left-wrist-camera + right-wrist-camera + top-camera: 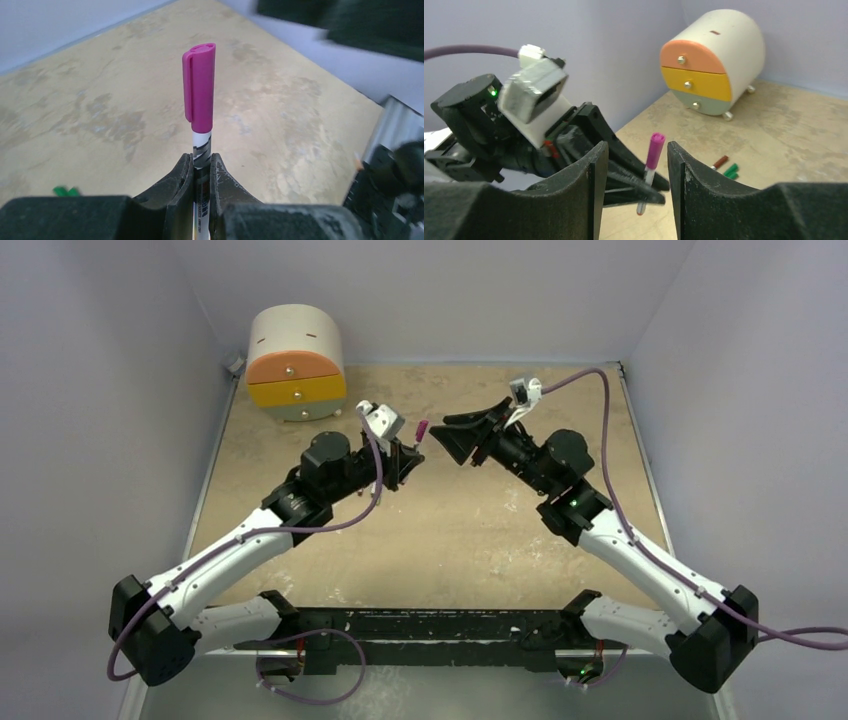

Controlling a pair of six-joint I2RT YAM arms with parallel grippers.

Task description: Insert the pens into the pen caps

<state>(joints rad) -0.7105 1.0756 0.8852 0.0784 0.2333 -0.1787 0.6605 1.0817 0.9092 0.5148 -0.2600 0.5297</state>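
My left gripper (202, 162) is shut on a white-grey pen (201, 145) and holds it above the table, tip end outward. A magenta-pink cap (200, 87) sits on that end. In the top view the left gripper (408, 448) and the capped pen (421, 430) are mid-table, facing my right gripper (450, 438). My right gripper (636, 157) is open and empty, its jaws on either side of the magenta cap (655, 149) but a little short of it. A dark red cap (720, 162) and two green caps (730, 171) lie on the table beyond. The other pens are only partly in view.
A round set of drawers (295, 360) in orange, yellow and grey stands at the back left corner; it also shows in the right wrist view (711, 70). Green caps (65, 191) show at the lower left of the left wrist view. Walls close the table on three sides.
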